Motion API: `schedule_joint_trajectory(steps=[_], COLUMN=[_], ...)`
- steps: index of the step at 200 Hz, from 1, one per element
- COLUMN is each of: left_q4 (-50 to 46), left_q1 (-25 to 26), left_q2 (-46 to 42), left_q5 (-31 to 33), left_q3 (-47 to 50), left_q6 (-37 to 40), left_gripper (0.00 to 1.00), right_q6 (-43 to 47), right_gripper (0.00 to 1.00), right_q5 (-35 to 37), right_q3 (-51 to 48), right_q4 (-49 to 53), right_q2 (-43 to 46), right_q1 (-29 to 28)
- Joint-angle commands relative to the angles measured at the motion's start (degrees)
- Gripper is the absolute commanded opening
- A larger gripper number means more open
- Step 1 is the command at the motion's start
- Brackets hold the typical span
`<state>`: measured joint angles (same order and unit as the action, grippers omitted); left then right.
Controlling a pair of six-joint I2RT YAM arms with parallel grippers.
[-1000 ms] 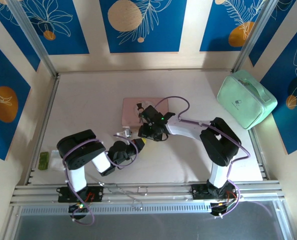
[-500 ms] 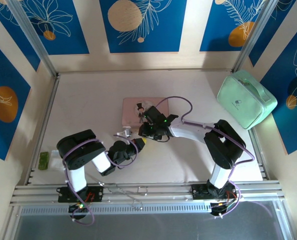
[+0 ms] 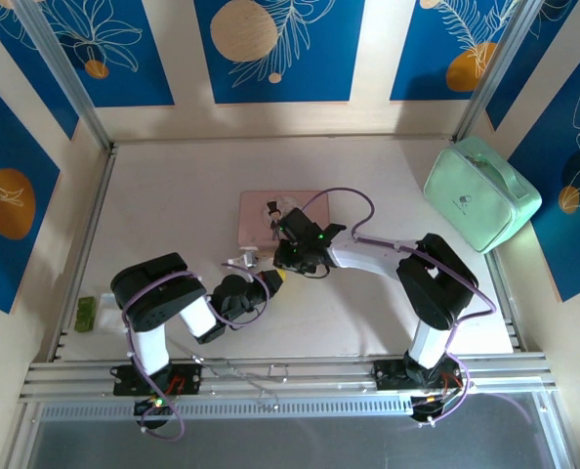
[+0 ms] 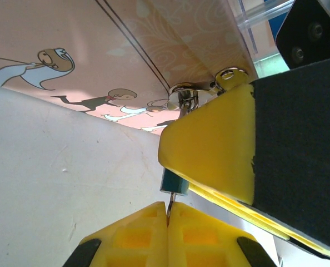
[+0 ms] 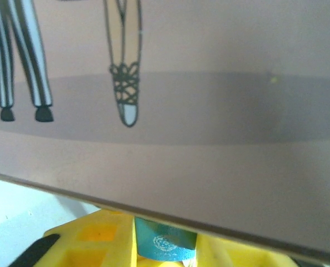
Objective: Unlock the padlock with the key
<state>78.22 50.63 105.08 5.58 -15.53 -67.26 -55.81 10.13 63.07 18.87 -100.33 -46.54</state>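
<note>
- The left claw (image 4: 168, 218) is closed on the key (image 4: 168, 202), pinching its thin blade between the yellow fingertips, toward the near edge of the surface (image 3: 173, 195).
- The key's tip reaches the underside of the padlock (image 4: 172, 182), just beyond those fingertips.
- The right claw (image 5: 166, 249) is clamped on the padlock, with a yellow finger against each side of its blue body.
- The padlock sits at the metal latch (image 4: 183, 92) on the near edge of the pink box (image 3: 261, 210), which lies flat mid-surface.
- A green case (image 3: 480, 191) sits by the far right corner.
</note>
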Motion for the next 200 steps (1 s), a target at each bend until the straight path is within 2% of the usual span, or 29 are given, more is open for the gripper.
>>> schedule_joint_trajectory(steps=[1,15,45,76,102,141,184,200], left_q4=[2.47,2.47,2.47,2.47,2.47,2.47,2.46,2.47], left_q1=[-0.71,-0.71,-0.71,-0.71,-0.72,-0.7,-0.69,-0.67], left_q2=[-0.66,-0.75,-0.88,-0.51,-0.71,-1.04,-0.95,-0.88], left_q5=[0.57,0.57,0.66,0.73,1.0,1.01,1.09,1.1], left_q3=[-0.91,-0.91,-0.91,-0.82,-0.64,-0.55,-0.55,-0.47], left_q6=[-0.37,-0.37,-0.35,-0.26,-0.39,-0.32,-0.24,-0.32], left_gripper=[0.0,0.0,0.0,0.0,0.0,0.0,0.0,0.0], right_q6=[-0.09,-0.09,-0.1,0.25,0.36,0.25,0.46,0.68], right_gripper=[0.39,0.38,0.27,0.26,0.37,0.37,0.33,0.26], right_q5=[0.41,0.41,0.97,1.53,2.51,3.1,3.23,3.26], right_q3=[1.35,1.36,1.44,2.03,2.59,1.97,2.59,2.72], right_q4=[1.43,1.22,1.43,2.7,3.8,3.39,3.54,3.54], right_q2=[-1.75,-1.95,-1.76,-1.62,-1.47,-0.22,-0.57,-0.74], right_q1=[-0.3,-0.22,-0.23,-0.46,-0.69,-0.74,-0.92,-0.83])
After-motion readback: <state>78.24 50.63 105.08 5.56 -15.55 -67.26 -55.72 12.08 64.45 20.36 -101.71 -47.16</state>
